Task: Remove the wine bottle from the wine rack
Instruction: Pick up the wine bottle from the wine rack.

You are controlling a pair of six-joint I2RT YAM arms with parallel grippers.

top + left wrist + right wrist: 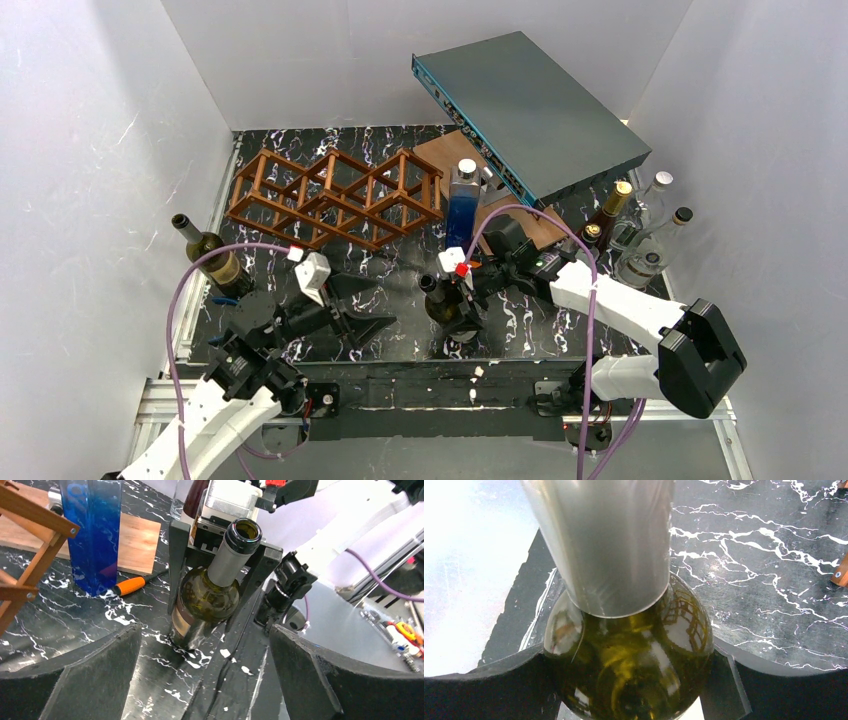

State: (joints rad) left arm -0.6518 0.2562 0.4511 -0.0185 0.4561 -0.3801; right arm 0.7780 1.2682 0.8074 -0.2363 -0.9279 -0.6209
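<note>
Bottles and one rack make up the container set on the black marbled table (405,340); read them from your left. At the left edge you find an olive-green bottle (208,258) with a pale label, its neck pointing up and to the left in the top view. To its right, near the back of the table, sits the wine rack (335,197), a reddish-brown lattice of diamond cells; you see the table surface through every cell.

In front of the rack is the left gripper (372,305), its fingers spread wide and gripping nothing. In the left wrist view its dark pads (75,680) frame the scene from either side.

Just right of centre, the wine bottle (447,300) is outside the rack and well apart from it, near the front edge. It is dark green glass with a grey foil neck and an open mouth. You cannot tell whether liquid is inside, nor whether its base touches the table. The right gripper (456,297) is clamped on the bottle's shoulder, one finger on each side.

Behind it stands a square clear bottle (462,205), blue through its lower part and fitted with a silver cap, beside a flat wooden board (440,155). An orange-handled tool (132,584) lies at its foot. A grey box (530,105) leans above the board. At the far right stands a cluster of bottles (640,230), one dark with a gold cap, the others clear.
</note>
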